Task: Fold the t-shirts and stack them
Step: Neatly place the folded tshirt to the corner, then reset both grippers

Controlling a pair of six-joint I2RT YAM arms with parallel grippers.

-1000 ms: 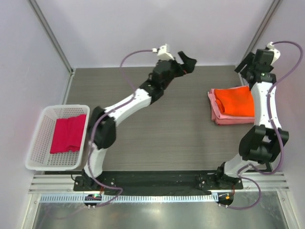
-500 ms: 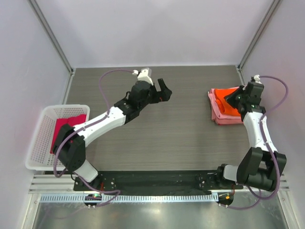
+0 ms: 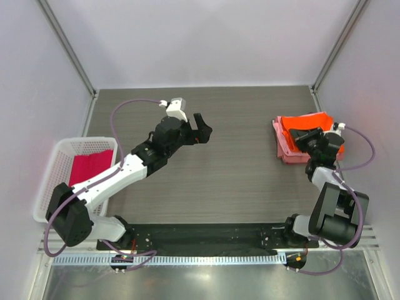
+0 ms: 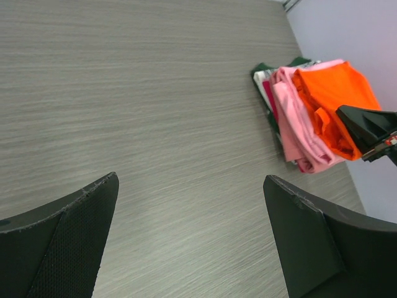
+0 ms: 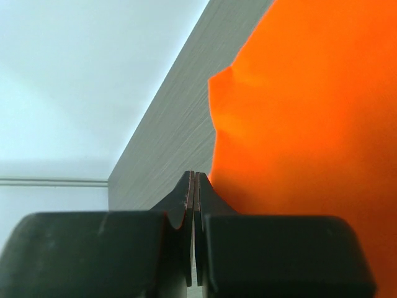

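Rt claw [image 3: 299, 134] has dropped from up at 1 o'clock onto the stack at 3 o'clock of the bench [image 3: 237, 178]. It's clenched, tips pressed together w/ nothing seen between, lying against the orange t-shirt [image 3: 310, 119]. Orange sits atop the pink t-shirts [image 3: 281, 149], but its outline looks less square than 1 s ago, so prob needs tidying. Lt claw [image 3: 201, 127] has pulled back from 12 toward centre, fingers wide, empty. You're likely going next for the magenta t-shirt [image 3: 90, 170] lying in the basket [image 3: 49, 187] at 9 o'clock.
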